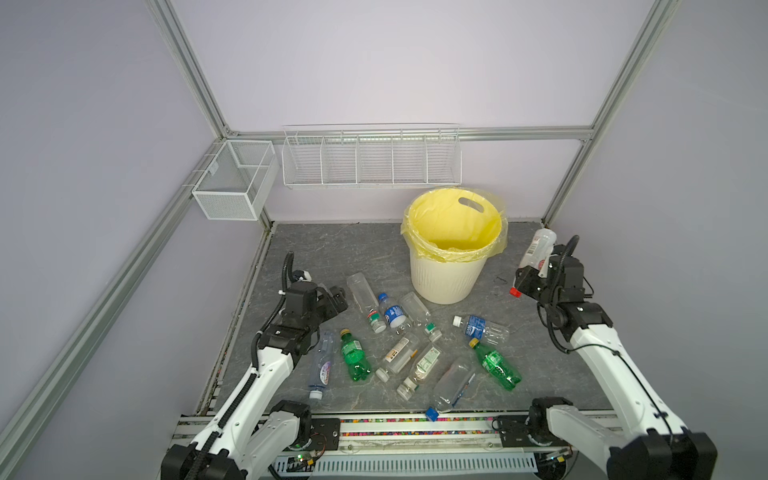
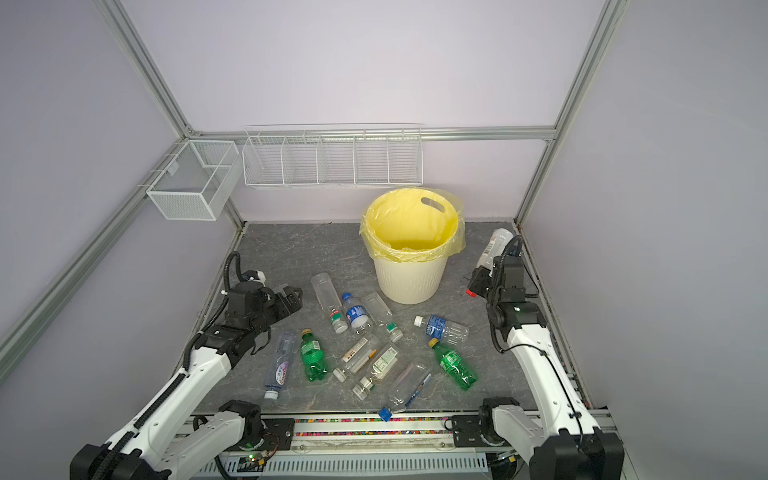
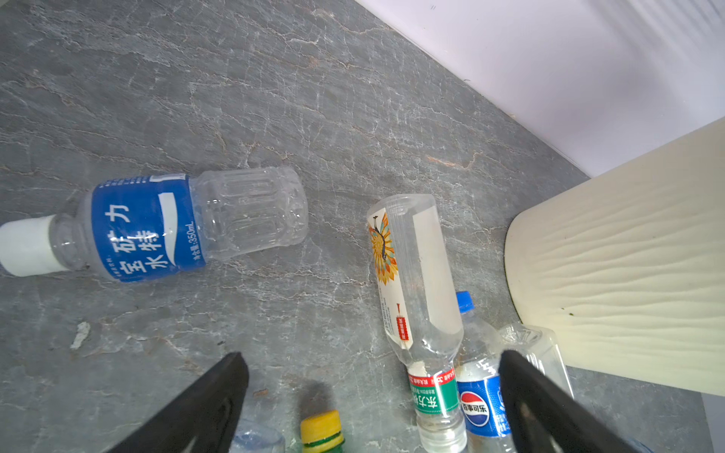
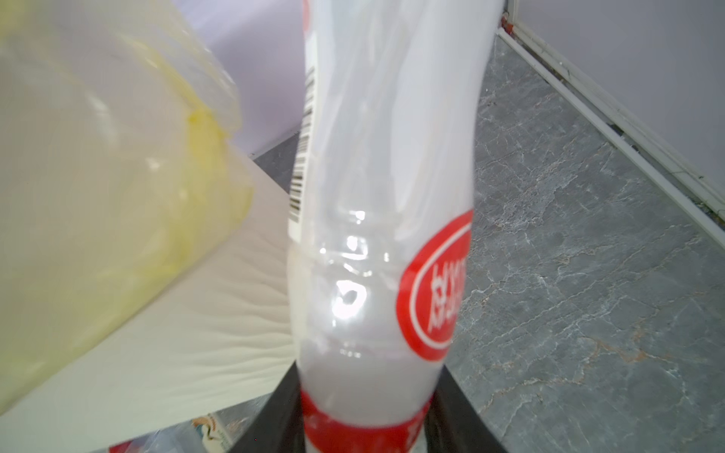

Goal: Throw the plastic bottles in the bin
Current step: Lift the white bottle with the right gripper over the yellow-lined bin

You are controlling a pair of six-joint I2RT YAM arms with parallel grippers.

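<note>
Eleven plastic bottles (image 1: pixel 397 353) show in both top views: ten lying in front of the bin (image 1: pixel 451 274) and one red-capped bottle (image 1: pixel 538 245) raised to the bin's right. Nine are clear and two are green bottles (image 1: pixel 496 366). There is one bin, with two white wire baskets (image 1: pixel 370 166) behind it and two robot arms (image 1: pixel 270 370) in front.

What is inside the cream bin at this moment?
Inside the bin only the yellow bag liner shows; no bottle is visible there. The near wall hides the lowest front part of the inside.
</note>
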